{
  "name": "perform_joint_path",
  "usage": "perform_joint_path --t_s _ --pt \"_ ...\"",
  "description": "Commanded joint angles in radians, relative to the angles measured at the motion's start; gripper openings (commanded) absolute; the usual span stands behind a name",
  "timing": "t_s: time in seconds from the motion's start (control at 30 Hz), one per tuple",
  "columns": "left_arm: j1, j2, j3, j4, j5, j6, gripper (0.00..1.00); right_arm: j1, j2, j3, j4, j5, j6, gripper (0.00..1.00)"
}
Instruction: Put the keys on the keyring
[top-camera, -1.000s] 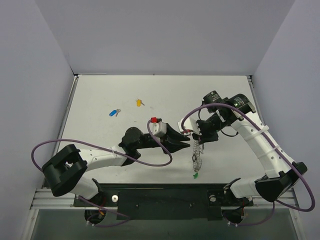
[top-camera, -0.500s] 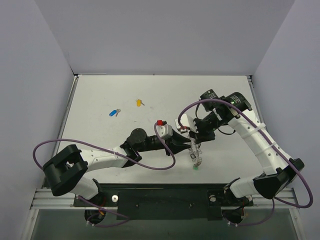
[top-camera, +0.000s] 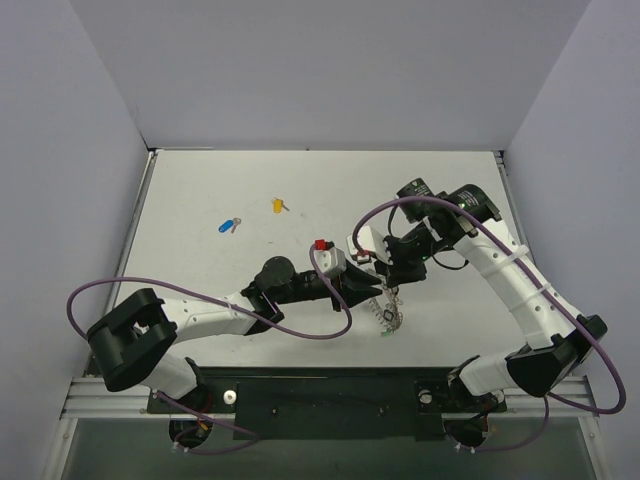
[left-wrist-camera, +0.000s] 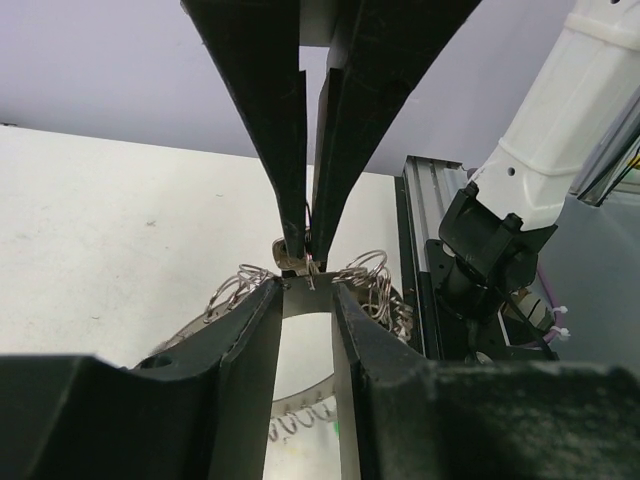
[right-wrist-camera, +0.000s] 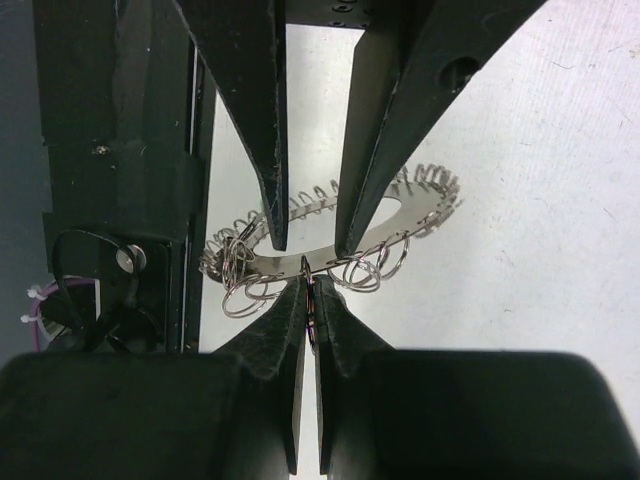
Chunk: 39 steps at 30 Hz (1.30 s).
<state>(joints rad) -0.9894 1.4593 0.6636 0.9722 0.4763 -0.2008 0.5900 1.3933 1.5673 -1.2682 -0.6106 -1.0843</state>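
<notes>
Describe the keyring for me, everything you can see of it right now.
The keyring is a flat, curved band of silver metal with many small wire split rings hanging along it. It dangles between the two pincers. The right pincer is shut on its edge; the left pincer stands open, its fingertips at the same spot.

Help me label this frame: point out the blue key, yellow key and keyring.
blue key (top-camera: 225, 227): top view, on its blue head.
yellow key (top-camera: 277, 205): top view, on its yellow head.
keyring (top-camera: 390, 312): top view, on its wire loops.
</notes>
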Motion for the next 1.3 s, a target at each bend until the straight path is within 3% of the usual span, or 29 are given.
perform_joint_path --t_s 0.0,0.3,0.57,0.77,0.87,1.0,1.03,1.13,1.27 --pt "-0.006 0.007 0.037 0.054 0.013 -0.017 0.36 0.004 0.009 0.028 0.000 -0.028 0.034 0.00" --pt "-0.006 0.013 0.048 0.043 0.015 -0.028 0.27 0.016 0.018 0.034 0.015 -0.040 0.063 0.00" --pt "-0.006 0.009 0.053 0.022 0.004 -0.023 0.27 0.024 0.023 0.034 0.023 -0.047 0.076 0.00" --pt "-0.006 0.010 0.073 -0.021 0.005 -0.020 0.13 0.025 0.024 0.040 0.030 -0.054 0.090 0.00" --pt "-0.005 0.012 0.079 -0.039 0.007 -0.017 0.00 0.025 0.019 0.033 0.027 -0.061 0.096 0.00" --pt "-0.003 -0.004 0.068 -0.041 0.008 0.001 0.00 0.001 0.010 0.031 0.030 -0.100 0.121 0.00" --pt "-0.003 -0.005 0.056 -0.030 0.008 0.008 0.00 -0.008 0.009 0.033 0.033 -0.135 0.133 0.10" --pt "-0.005 -0.023 0.037 -0.013 0.001 0.034 0.00 -0.073 -0.005 0.042 0.032 -0.205 0.170 0.25" --pt "-0.003 -0.051 0.007 0.017 -0.005 0.069 0.00 -0.134 -0.033 0.053 -0.028 -0.304 0.103 0.30"
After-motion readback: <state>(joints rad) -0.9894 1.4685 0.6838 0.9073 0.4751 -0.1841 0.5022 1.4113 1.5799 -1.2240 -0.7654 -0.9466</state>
